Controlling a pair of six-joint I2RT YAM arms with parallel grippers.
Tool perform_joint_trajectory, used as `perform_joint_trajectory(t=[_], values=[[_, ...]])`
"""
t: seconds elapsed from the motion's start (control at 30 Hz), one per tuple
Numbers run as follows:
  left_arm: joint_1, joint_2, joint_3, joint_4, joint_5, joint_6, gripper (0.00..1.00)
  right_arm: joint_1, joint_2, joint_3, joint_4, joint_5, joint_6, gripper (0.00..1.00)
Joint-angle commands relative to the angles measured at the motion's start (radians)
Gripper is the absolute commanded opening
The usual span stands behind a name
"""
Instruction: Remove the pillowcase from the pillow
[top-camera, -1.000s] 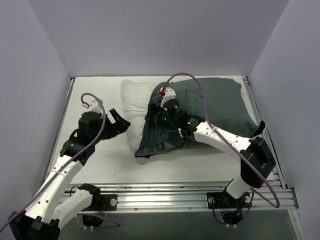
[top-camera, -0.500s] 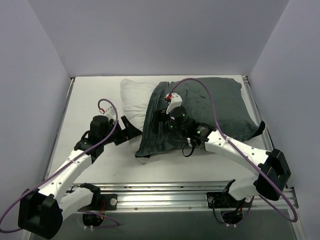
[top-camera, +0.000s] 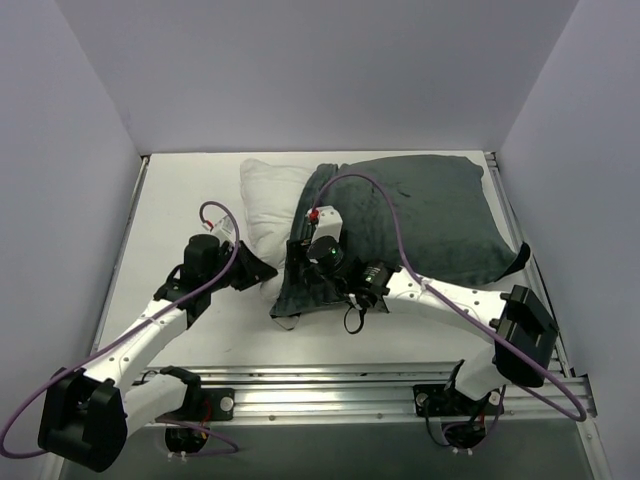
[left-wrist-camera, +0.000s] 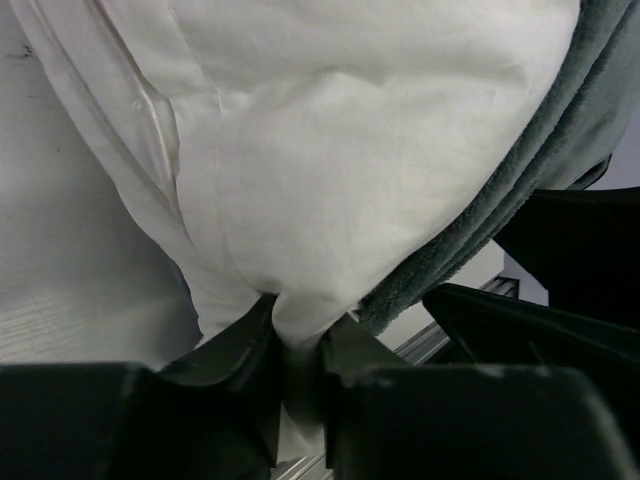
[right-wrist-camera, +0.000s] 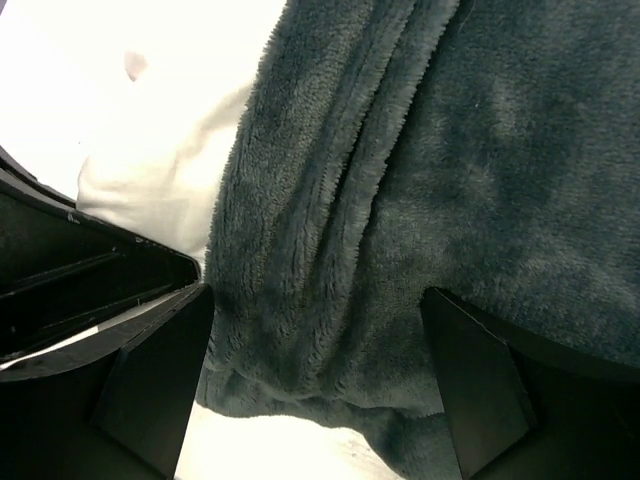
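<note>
Two grippers work at the open end of the pillowcase (top-camera: 430, 210); the left gripper (left-wrist-camera: 300, 330) has just bitten the corner of the pillow (top-camera: 268, 190).

Left arm reaches low and forward from the near edge, elbow out to the left. Its jaws, wide apart a second ago and short of the target, have moved in and now pinch a fold of the near white corner. Right arm stretches leftward across the table (top-camera: 190, 200). The right gripper (right-wrist-camera: 315, 350) has shifted onto the bunched hem, jaws open, straddling the grey-green folds without closing. Judgement: pillow now anchored, so the cover can be drawn off rightward once the right jaws close. Farther back, most of the pillow sits inside the cover.
</note>
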Motion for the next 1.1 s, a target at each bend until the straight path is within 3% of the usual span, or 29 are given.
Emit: perform_joint_trajectory(t=[0.0,0.07,0.23,0.33,0.43,0.47,0.57,0.73,0.9,1.07], values=[[-0.006,-0.026,-0.021,0.052,0.039,0.001,0.17,0.017,0.029,0.057,-0.002,0.104,0.039,0.80],[-0.010,-0.028,-0.030,0.062,0.048,-0.011,0.03,0.023,0.049,0.078,-0.003,0.116,0.048,0.80],[-0.032,-0.042,-0.018,0.100,0.059,-0.026,0.02,0.060,0.126,0.158,-0.125,0.225,0.088,0.80],[-0.035,-0.062,0.019,0.042,0.041,-0.019,0.02,0.063,0.177,0.175,-0.205,0.308,0.131,0.70],[-0.033,-0.091,0.086,-0.056,0.004,0.012,0.02,0.051,0.200,0.150,-0.290,0.397,0.176,0.39],[-0.030,-0.098,0.111,-0.093,-0.019,0.036,0.02,0.041,0.197,0.138,-0.311,0.415,0.188,0.20],[-0.015,-0.123,0.218,-0.243,-0.111,0.081,0.02,-0.051,0.149,0.074,-0.373,0.452,0.213,0.00],[0.076,-0.146,0.392,-0.414,-0.159,0.130,0.02,-0.312,-0.047,-0.026,-0.397,0.439,0.173,0.00],[0.186,-0.177,0.604,-0.515,-0.156,0.181,0.02,-0.569,-0.179,-0.021,-0.451,0.414,0.118,0.00],[0.241,-0.175,0.746,-0.593,-0.211,0.228,0.02,-0.690,-0.248,-0.061,-0.382,0.244,0.067,0.00]])
